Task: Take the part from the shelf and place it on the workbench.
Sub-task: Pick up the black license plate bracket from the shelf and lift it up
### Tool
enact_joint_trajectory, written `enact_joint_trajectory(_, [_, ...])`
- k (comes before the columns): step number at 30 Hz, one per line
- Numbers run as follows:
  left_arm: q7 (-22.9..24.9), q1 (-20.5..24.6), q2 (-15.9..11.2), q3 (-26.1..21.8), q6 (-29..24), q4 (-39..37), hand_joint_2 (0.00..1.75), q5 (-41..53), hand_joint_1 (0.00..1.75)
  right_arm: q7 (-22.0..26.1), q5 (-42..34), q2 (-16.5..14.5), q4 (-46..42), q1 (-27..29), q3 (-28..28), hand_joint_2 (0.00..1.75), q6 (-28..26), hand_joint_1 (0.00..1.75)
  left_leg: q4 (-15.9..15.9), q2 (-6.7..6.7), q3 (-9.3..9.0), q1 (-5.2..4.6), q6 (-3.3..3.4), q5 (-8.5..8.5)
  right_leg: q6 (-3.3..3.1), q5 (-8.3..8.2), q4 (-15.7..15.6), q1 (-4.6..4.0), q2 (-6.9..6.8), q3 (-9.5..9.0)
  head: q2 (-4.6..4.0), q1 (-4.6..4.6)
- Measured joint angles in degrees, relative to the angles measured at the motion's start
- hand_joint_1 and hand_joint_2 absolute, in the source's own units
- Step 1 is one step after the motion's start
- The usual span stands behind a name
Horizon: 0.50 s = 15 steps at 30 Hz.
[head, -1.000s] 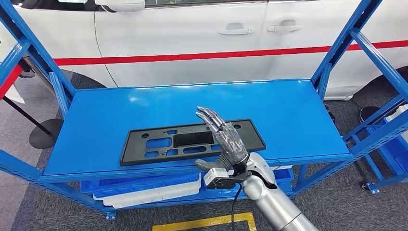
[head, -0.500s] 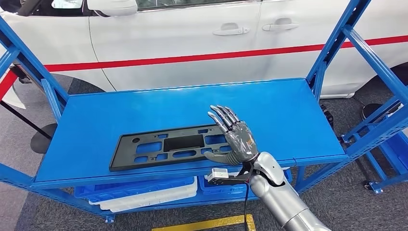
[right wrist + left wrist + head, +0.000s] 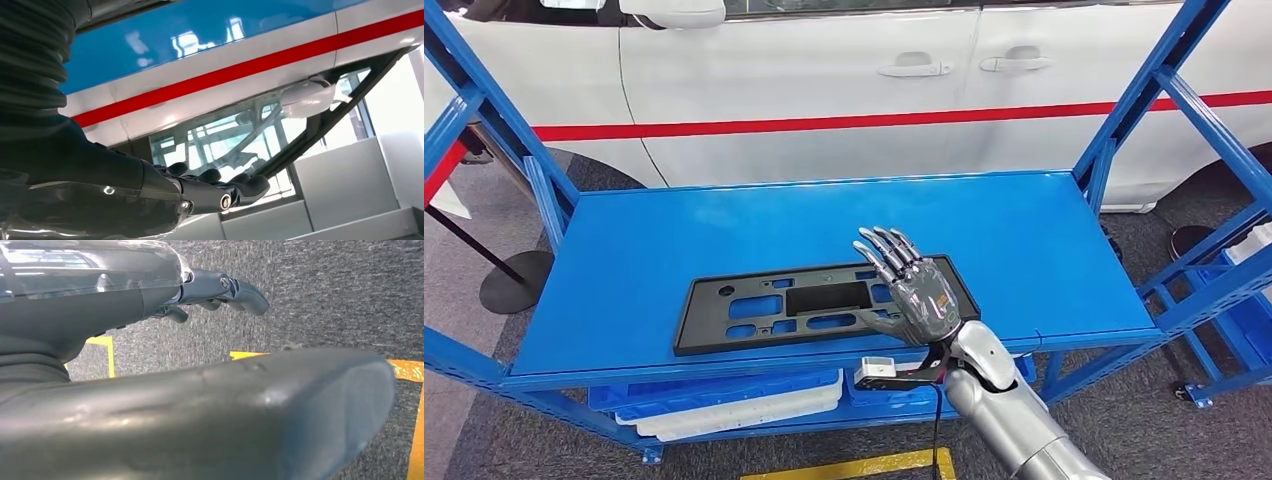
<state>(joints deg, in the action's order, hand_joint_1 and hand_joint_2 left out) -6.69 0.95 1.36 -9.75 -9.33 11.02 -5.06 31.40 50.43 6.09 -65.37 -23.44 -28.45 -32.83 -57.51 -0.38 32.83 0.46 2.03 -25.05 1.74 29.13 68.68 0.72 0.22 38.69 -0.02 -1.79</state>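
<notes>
A flat black plastic part [image 3: 754, 308] with several cut-outs lies along the front of the blue shelf [image 3: 1024, 240]. My right hand [image 3: 911, 287] hovers over the part's right end, palm raised, fingers spread and straight, holding nothing. The right wrist view has those fingers [image 3: 220, 192] stretched out against the white car. In the left wrist view my left hand [image 3: 220, 290] hangs over grey carpet with its fingers slightly curled and nothing in them.
A white car with a red stripe [image 3: 824, 120] stands right behind the rack. Blue uprights [image 3: 1124, 120] frame the shelf on both sides. White and blue trays [image 3: 734, 400] sit on the lower level. Yellow floor tape [image 3: 844, 467] marks the carpet in front.
The camera has shifted a little. My right hand has stayed spread over the part's right end, having shifted only slightly since a second ago.
</notes>
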Motion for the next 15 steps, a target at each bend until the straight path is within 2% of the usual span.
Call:
enact_joint_trajectory(2, [0.0, 0.0, 0.0, 0.0, 0.0, 0.0, 0.0, 0.1, 0.0, 1.2, -3.6, 0.3, 0.0, -0.5, 0.6, 1.75, 0.9, 0.0, -0.1, -0.06, -0.11, -0.11, -0.31, -0.18, -0.71, -3.3, -7.8, -0.24, -0.04, -3.62, 0.0, 0.0])
enact_joint_trajectory(3, [0.1, 0.1, 0.0, 0.0, 0.0, 0.0, 0.0, 0.2, 0.0, 2.2, -6.0, 0.3, -0.1, -0.7, 1.1, 1.75, 1.4, 0.0, -0.2, -0.07, -0.07, -0.18, -0.55, -0.25, -1.01, -3.92, -10.0, -0.41, -0.06, -4.58, 0.0, 0.0])
enact_joint_trajectory(5, [0.2, 0.1, 0.0, 0.0, 0.0, 0.0, 0.0, 0.4, 0.0, 4.2, -11.4, 0.4, -0.3, -0.8, 2.3, 1.75, 2.6, 0.0, -0.2, -0.06, 0.01, -0.26, -1.12, -0.3, -1.41, -3.98, -10.9, -0.71, -0.06, -4.82, 0.0, 0.0])
enact_joint_trajectory(6, [0.2, 0.1, 0.0, 0.0, 0.0, 0.0, 0.0, 0.6, 0.0, 4.9, -13.7, 0.5, -0.6, -0.8, 2.9, 1.75, 3.2, 0.0, -0.2, -0.03, 0.04, -0.23, -1.41, -0.38, -1.68, -4.08, -11.1, -0.55, -0.09, -4.88, 0.0, 0.0])
enact_joint_trajectory(8, [0.2, 0.1, -0.1, 0.0, 0.0, 0.0, 0.0, 0.8, 0.0, 6.0, -17.0, 0.6, -1.3, -0.8, 4.6, 0.87, 4.3, 0.0, -1.9, 0.03, 0.66, -0.21, -1.96, -1.72, -2.34, -4.3, -11.6, -0.2, -0.17, -5.2, 0.0, -0.01])
enact_joint_trajectory(10, [0.1, 0.1, -0.1, 0.0, 0.1, 0.0, 0.0, 0.9, 0.0, 6.4, -18.2, 0.7, -2.1, -0.6, 6.1, 0.0, 4.8, 0.0, -8.2, 0.08, 3.33, -0.06, -2.41, -5.19, -2.78, -4.34, -11.9, -0.07, -0.24, -5.44, 0.0, -0.01])
enact_joint_trajectory(11, [0.1, 0.1, -0.1, 0.0, 0.1, 0.0, 0.0, 0.9, 0.0, 6.4, -18.4, 0.8, -2.4, -0.4, 6.8, 0.0, 4.9, 0.0, -12.2, 0.08, 5.2, 0.04, -2.59, -6.98, -2.86, -4.3, -11.9, -0.1, -0.26, -5.46, 0.0, -0.01])
enact_joint_trajectory(12, [0.1, 0.1, -0.2, 0.0, 0.2, 0.0, 0.0, 0.9, 0.0, 6.5, -18.6, 0.9, -2.7, 0.0, 7.5, 0.0, 5.1, 0.0, -15.4, 0.08, 6.73, 0.13, -2.74, -8.05, -2.88, -4.26, -11.8, -0.13, -0.27, -5.48, 0.0, -0.01])
enact_joint_trajectory(13, [0.1, 0.0, -0.2, -0.1, 0.2, 0.0, 0.0, 0.9, 0.0, 6.6, -18.8, 1.1, -2.9, 0.3, 8.1, 0.0, 5.2, 0.0, -16.6, 0.09, 7.4, 0.19, -2.84, -8.01, -2.85, -4.2, -11.8, -0.13, -0.26, -5.5, 0.0, -0.01])
enact_joint_trajectory(14, [0.1, 0.0, -0.2, -0.1, 0.2, 0.0, 0.0, 0.9, 0.0, 6.8, -19.0, 1.3, -3.1, 0.7, 8.8, 0.0, 5.3, 0.0, -15.6, 0.1, 6.94, 0.26, -2.86, -6.82, -2.77, -4.12, -11.7, -0.11, -0.24, -5.55, 0.0, -0.01])
enact_joint_trajectory(15, [0.0, -0.1, -0.2, -0.1, 0.2, 0.0, 0.0, 0.9, 0.0, 6.8, -19.2, 1.5, -3.4, 0.9, 9.5, 0.0, 5.4, 0.0, -12.3, 0.11, 5.43, 0.31, -2.82, -4.81, -2.63, -4.0, -11.6, -0.08, -0.2, -5.64, 0.0, -0.01])
